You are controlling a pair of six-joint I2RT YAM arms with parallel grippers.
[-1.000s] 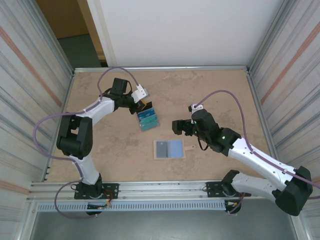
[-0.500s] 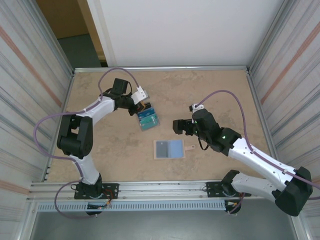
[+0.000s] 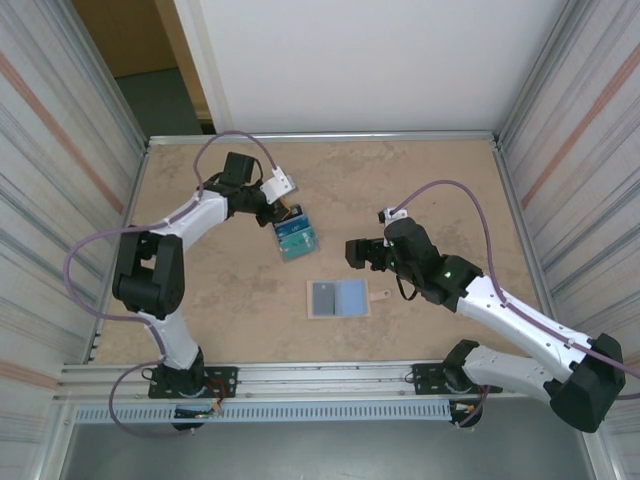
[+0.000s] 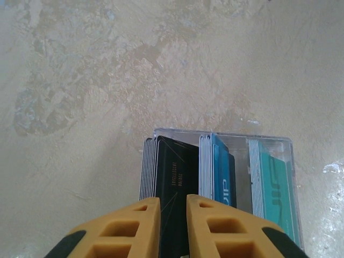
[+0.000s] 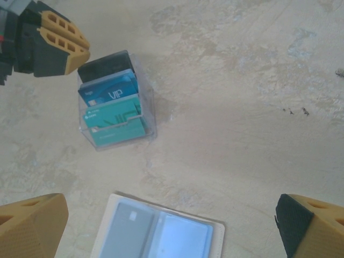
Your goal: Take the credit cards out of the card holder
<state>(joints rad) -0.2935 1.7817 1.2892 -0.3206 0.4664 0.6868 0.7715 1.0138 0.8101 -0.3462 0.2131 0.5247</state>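
The card holder lies open and flat on the table, tan rim around light-blue inner faces, with its tab to the right. A grey card sits in its left pocket. A clear tray holds black, blue and teal credit cards. My left gripper hovers at the tray's far end. In the left wrist view its jaws stand a narrow gap apart over the black card, clamping nothing. My right gripper hangs wide open above the card holder, holding nothing.
The clear tray stands left of the table's middle. Metal-ribbed walls close in the table on the left and right, and a rail runs along the near edge. Bare table surface lies to the right of the card holder.
My left gripper's jaws have parted slightly and it has drawn back a little from the tray, leaving the black card among the cards there. The right arm has not moved.
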